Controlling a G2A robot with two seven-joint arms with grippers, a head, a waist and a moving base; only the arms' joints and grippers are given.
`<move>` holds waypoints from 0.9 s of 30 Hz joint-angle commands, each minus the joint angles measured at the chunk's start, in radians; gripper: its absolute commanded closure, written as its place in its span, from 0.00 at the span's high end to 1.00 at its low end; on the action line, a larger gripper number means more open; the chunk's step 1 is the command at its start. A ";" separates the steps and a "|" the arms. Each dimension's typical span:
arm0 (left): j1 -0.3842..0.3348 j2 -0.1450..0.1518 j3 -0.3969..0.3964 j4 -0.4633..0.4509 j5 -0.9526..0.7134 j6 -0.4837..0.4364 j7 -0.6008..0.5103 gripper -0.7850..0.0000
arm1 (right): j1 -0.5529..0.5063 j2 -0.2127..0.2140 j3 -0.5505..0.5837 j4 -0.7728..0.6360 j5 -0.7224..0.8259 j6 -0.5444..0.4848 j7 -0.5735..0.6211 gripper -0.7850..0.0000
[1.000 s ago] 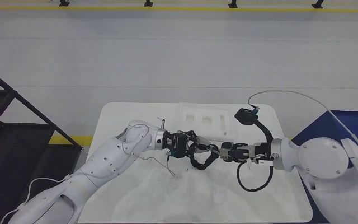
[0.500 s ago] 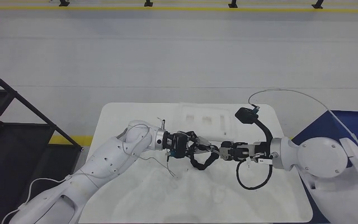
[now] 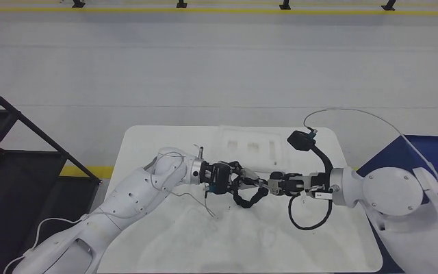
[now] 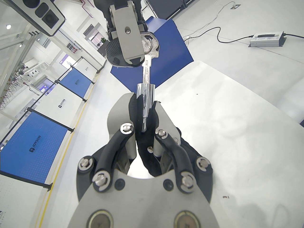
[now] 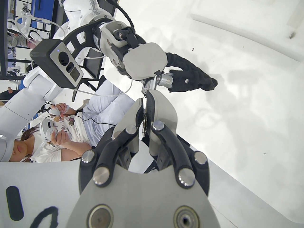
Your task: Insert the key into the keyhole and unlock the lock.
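A silver key (image 4: pixel 149 55) is pinched by its head in my right gripper (image 4: pixel 129 55), which is shut on it. Its blade runs into the end of the lock's chrome cylinder (image 4: pixel 146 96). My left gripper (image 4: pixel 144 110) is shut on the lock, around the cylinder and its black fabric-covered cable. In the top view the two grippers meet tip to tip over the table's middle, left gripper (image 3: pixel 239 182) and right gripper (image 3: pixel 271 185), with the lock's black cable loop (image 3: pixel 248 198) hanging under them. The right wrist view shows the cylinder (image 5: pixel 164 79) and black sleeve (image 5: pixel 192 80) just beyond my right gripper (image 5: pixel 144 102).
A white table (image 3: pixel 171 236) lies under both arms. A white foam tray (image 3: pixel 254 146) with several recesses sits at the table's far side. A black frame (image 3: pixel 41 147) stands left of the table and a blue block (image 3: pixel 397 161) at its right edge.
The right arm has edged slightly left, toward the lock. The left arm and lock stay as they were.
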 commanded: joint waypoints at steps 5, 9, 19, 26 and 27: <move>0.002 -0.004 -0.001 0.004 -0.012 -0.006 0.002 0.00 | 0.008 0.001 -0.011 0.016 0.003 0.004 -0.012 0.00; 0.003 -0.007 -0.003 0.007 -0.025 -0.016 -0.002 0.00 | 0.013 0.001 -0.020 0.023 0.006 0.005 -0.019 0.00; 0.008 -0.016 0.000 0.032 -0.061 -0.049 -0.014 0.00 | 0.023 0.000 -0.003 0.051 0.063 -0.012 -0.087 1.00; 0.019 -0.020 -0.019 0.073 -0.156 -0.114 -0.031 0.00 | 0.020 0.006 0.038 0.067 0.076 -0.218 -0.085 1.00; 0.019 -0.020 -0.024 0.077 -0.170 -0.128 -0.037 0.00 | 0.018 0.007 0.042 0.072 0.077 -0.251 -0.077 1.00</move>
